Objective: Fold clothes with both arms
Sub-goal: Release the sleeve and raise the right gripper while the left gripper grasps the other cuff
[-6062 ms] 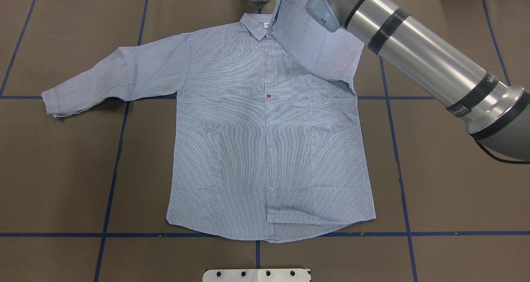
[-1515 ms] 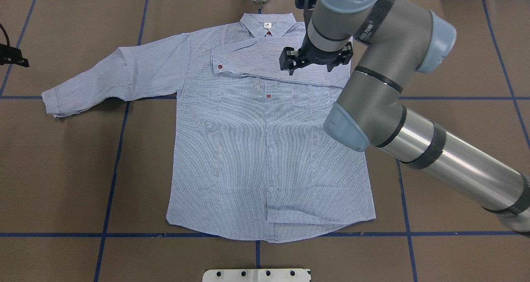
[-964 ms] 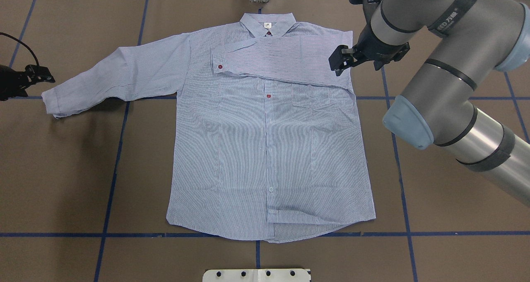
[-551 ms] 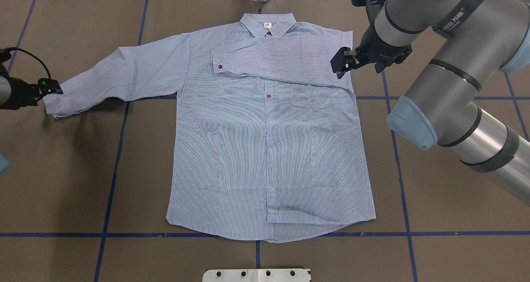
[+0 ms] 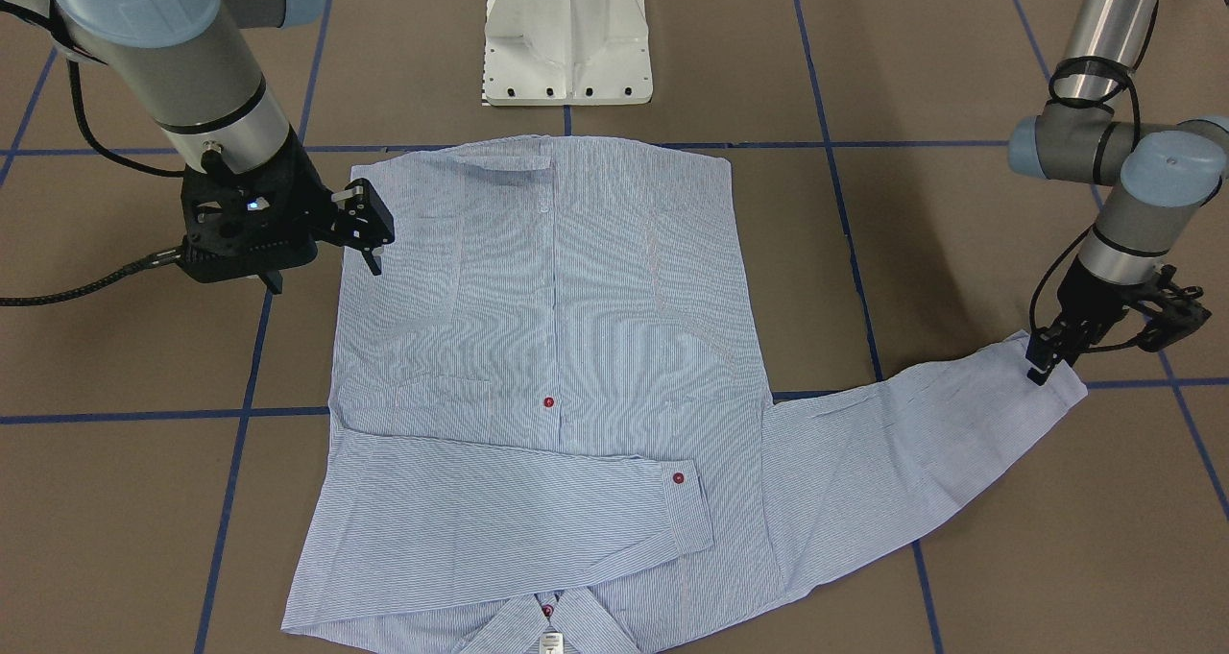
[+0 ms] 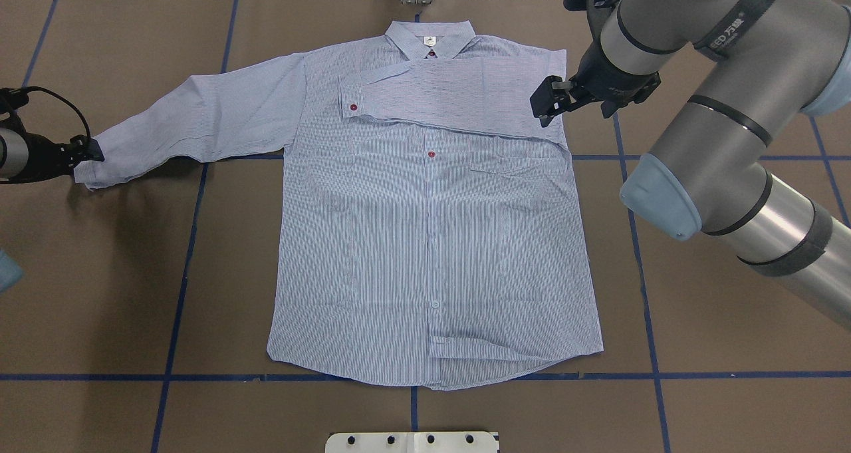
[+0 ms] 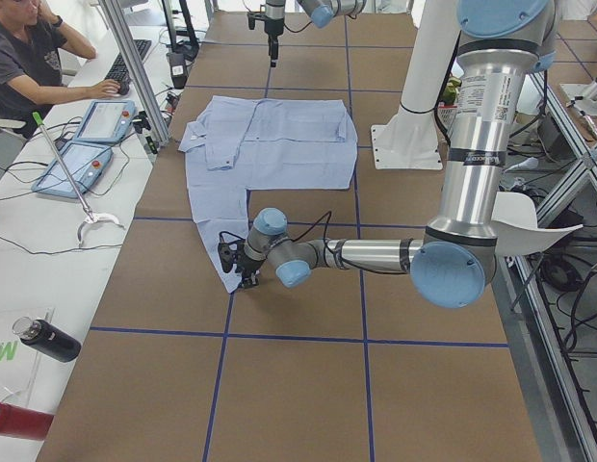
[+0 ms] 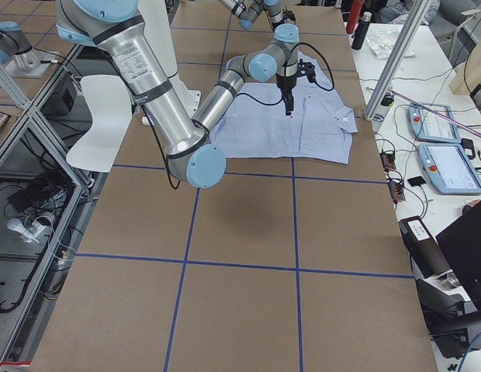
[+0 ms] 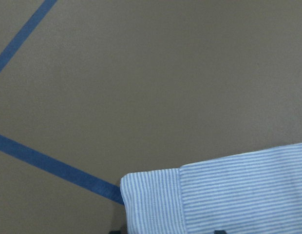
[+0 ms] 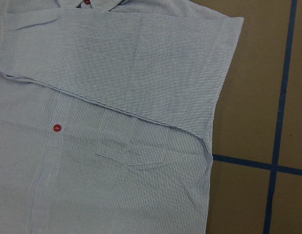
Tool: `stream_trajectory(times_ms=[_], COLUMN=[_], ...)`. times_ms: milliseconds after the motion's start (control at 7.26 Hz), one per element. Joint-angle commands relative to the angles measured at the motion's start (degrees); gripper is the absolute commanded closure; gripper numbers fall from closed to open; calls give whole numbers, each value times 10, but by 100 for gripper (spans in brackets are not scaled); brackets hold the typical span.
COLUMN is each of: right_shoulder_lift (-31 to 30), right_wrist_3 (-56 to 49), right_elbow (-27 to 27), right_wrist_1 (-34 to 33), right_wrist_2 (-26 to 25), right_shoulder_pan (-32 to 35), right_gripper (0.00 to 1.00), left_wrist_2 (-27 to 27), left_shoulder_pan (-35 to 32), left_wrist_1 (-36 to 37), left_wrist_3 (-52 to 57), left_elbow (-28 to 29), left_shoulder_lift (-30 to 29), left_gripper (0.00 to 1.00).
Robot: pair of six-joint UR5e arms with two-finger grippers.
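Overhead: showed the shirt (image 6: 432, 240) flat and front-up on the brown tabletop (image 6: 698, 346), collar (image 6: 430, 40) toward the far edge. Showed the folded sleeve (image 6: 459, 97) lying across the chest, its buttoned cuff (image 6: 351, 104) short of the opposite shoulder, and the spread sleeve (image 6: 199, 120) stretched out to the robot's left.

Front-facing: gave the plainest look at both pincers. Caught the right pincer (image 5: 322, 251) released and empty, jaws wide apart, raised over the shirt's edge on the folded-sleeve side. Caught the left pincer (image 5: 1104, 332) low at the end of the spread sleeve, one fingertip (image 5: 1040, 364) touching the cloth.

Left wrist: alone revealed the outer cuff (image 9: 151, 200) flat on the tabletop between two dark jaw tips set well apart at the frame's bottom edge; released, not clamped.

Right wrist: looked down from a height on the folded sleeve, a red button (image 10: 57, 128) and the chest pocket (image 10: 129, 158), crossed at the right by blue tape lines (image 10: 282, 97).

Exterior left: alone took in a seated person (image 7: 29, 58) at a side desk (image 7: 48, 221) beside the tabletop.

Exterior right: set the near arm (image 8: 225, 85) reaching over the shirt.
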Motion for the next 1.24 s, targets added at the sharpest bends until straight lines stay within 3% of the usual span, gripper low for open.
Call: stream_trajectory(times_ms=[0,276,551,827,1102], right_shoulder_lift=[0,-2,-12,-57,-105], right_wrist_3=[0,-1,-1,-1,-2], right_elbow=[-1,-1,2,19,36], right_wrist_1=[0,0,-2,-2,-5], right_wrist_2=[14,16,33,43,45], right_shoulder_pan=[11,13,16,18,21], right_gripper=[0,1,0,1,0], left_wrist_2=[-3,-20,-69,-86,-83], left_shoulder_pan=[-2,-8,-31,-39,-39], left_wrist_1=[7,7,31,165,355], left_wrist_3=[3,5,5,5,-2], left_elbow=[-25,-41,-95,-204,-284], left_shoulder_lift=[2,3,11,-9,-110], left_gripper=[100,100,100,100,100])
